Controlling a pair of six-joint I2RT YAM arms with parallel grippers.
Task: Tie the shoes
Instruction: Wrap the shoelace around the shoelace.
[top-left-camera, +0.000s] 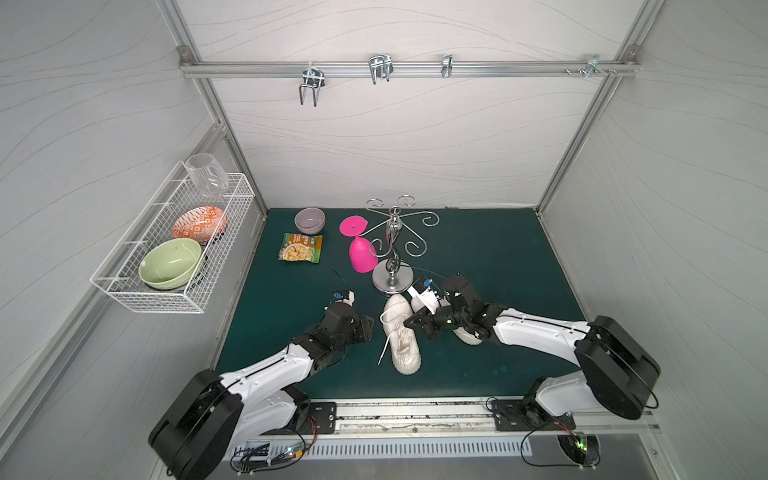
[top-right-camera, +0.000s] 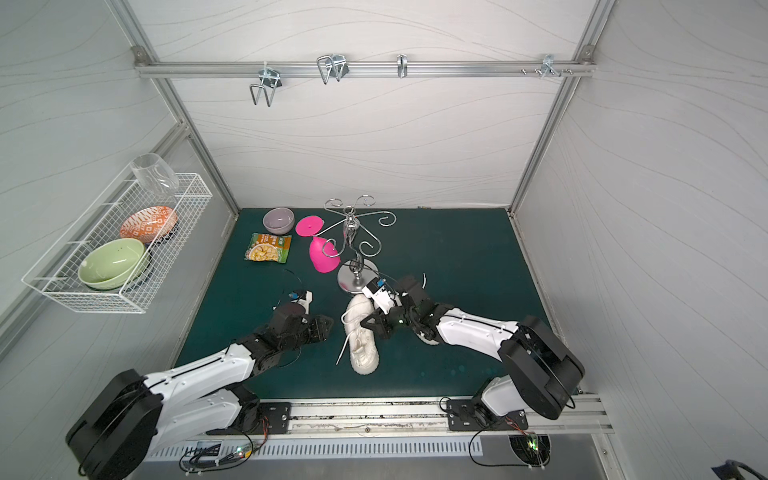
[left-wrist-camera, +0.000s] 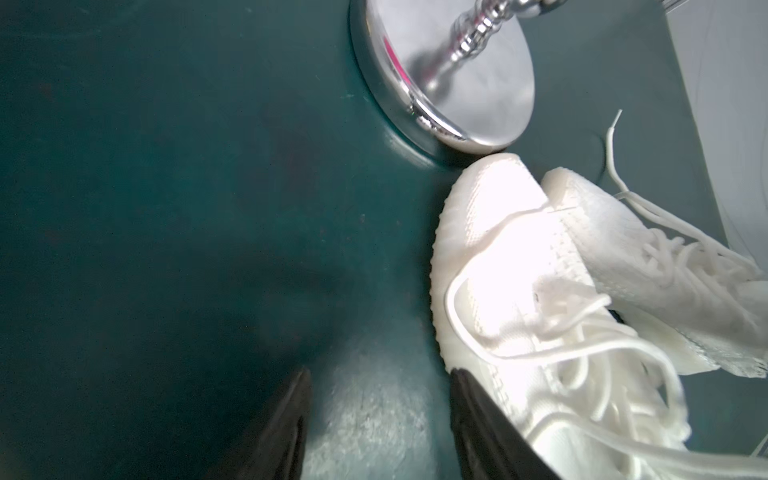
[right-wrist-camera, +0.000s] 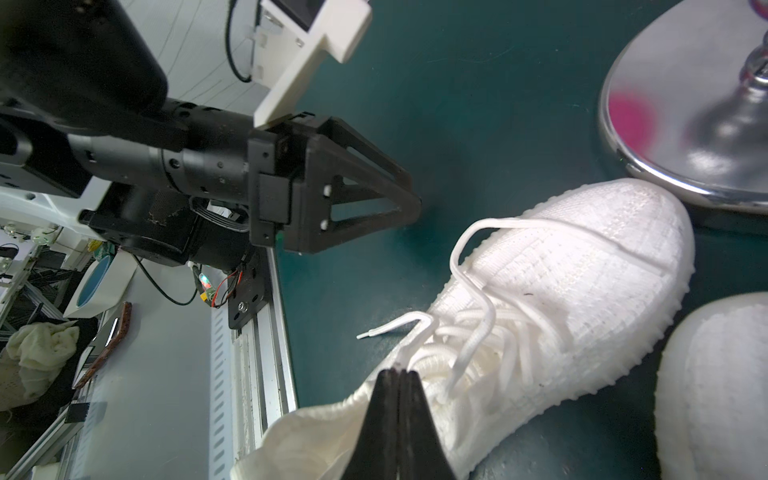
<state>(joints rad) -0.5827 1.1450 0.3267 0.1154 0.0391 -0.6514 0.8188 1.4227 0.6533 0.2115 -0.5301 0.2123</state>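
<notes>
Right gripper (right-wrist-camera: 399, 372): jaws are pressed fully together at the top of the lacing on the shoe (right-wrist-camera: 540, 299). A lace (right-wrist-camera: 409, 355) strand runs straight into the tips, so you seem to have it pinched.
Left gripper (left-wrist-camera: 380, 374): jaws stand partway apart with only bare mat (left-wrist-camera: 166, 208) between them, and you hold nothing. One finger (left-wrist-camera: 478, 419) sits just beside the shoe's left sidewall, perhaps touching it.
Loop (left-wrist-camera: 449, 303): a slack bend of lace bulges off the lacing toward your left gripper, just beside it.
Tail (top-left-camera: 384, 351): the free end lies on the mat on the shoe's left side, trailing toward the front rail (top-left-camera: 415, 409). I cannot tell whether it belongs to the strand in the right tips.
Shoe axis: the toe points away from the rail, right against the base of the stand (top-left-camera: 392, 280), and the heel points toward the rail. The lacing runs along that line, between your two grippers.
Second shoe (top-left-camera: 467, 334): it lies just beside the first on its right, mostly under your right arm in both top views, with its lace loose too.
Nearer arm: left. The loop and tail both lie on its side of the shoe, and the right is occupied.
Next move, as I judge it: bring the left tips across toward the shoe, square to its long axis, and close on the loop or tail.
Risk: a shove from the left finger may slide the shoe under the right's pinch.
</notes>
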